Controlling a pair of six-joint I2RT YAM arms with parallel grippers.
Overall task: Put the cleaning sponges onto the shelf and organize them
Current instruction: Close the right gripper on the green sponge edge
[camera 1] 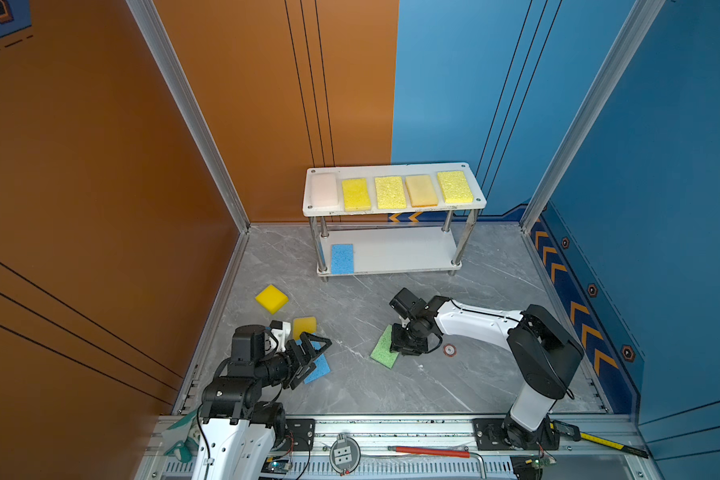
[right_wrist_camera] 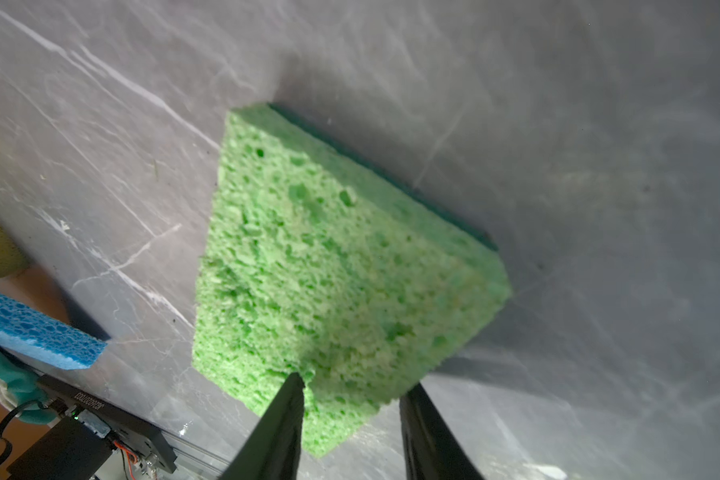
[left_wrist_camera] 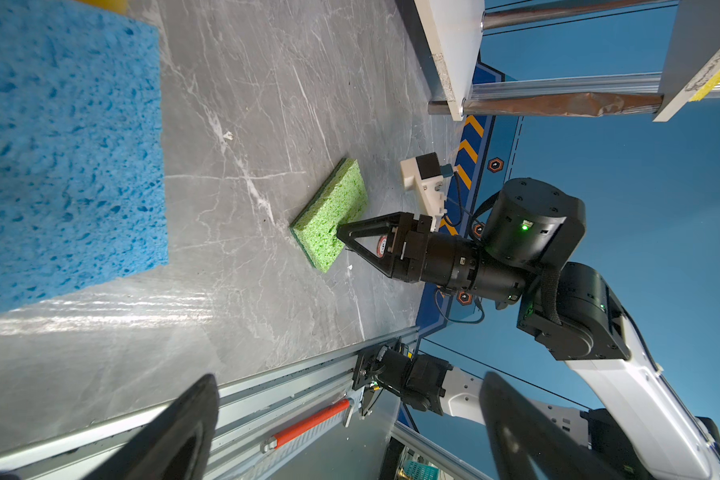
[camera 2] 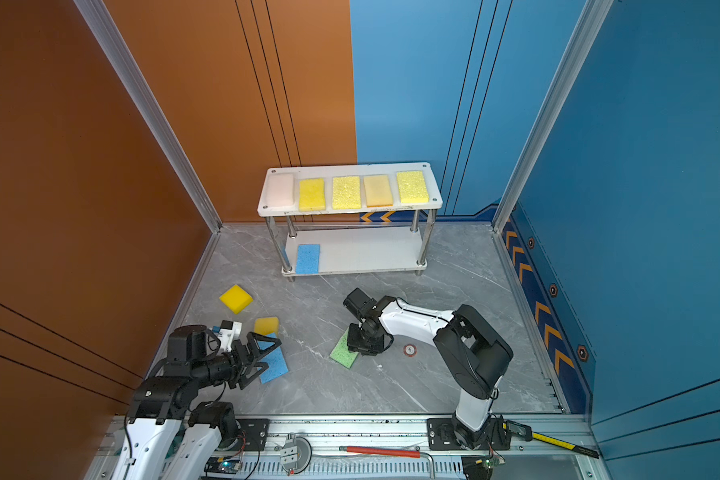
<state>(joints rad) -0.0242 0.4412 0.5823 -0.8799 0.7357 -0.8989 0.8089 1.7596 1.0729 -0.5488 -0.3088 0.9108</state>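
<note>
Near the middle of the counter (camera 1: 391,386), the right gripper (right_wrist_camera: 354,384) stands over one long side of the green sponge (camera 1: 381,353). The sponge lies flat on the grey surface, well apart from the shelf (camera 1: 395,210). The right fingers (right_wrist_camera: 281,419) are drawn narrow across a corner of the foam. One tip dents the top face and the other sits against the side edge, so the corner is pinched. How firmly it is pinched cannot be told, and the sponge is not yet raised.

A corner hold on soft foam is likely to let the free end sag or swing. The lift should therefore be slow and straight up, and if the block tilts, a deeper bite toward the middle of the long side would serve better.

The top board carries a full row of five sponges (camera 1: 389,192) lying side by side. The likely target is thus the lower board (camera 1: 404,253), where a shelved blue sponge (camera 1: 342,258) lies at one end with bare surface beside it. Entry should be low and from the front, between the metal posts (camera 1: 468,237) and under the top board. The sponge should be kept level and laid just beside the blue one, long edges parallel.

The left gripper (camera 1: 314,359) hovers with fingers spread wide and empty above a loose blue sponge (camera 1: 319,370). Two yellow sponges (camera 1: 271,298) lie on the counter near it. The right arm's path to the shelf should be kept clear of that side.
</note>
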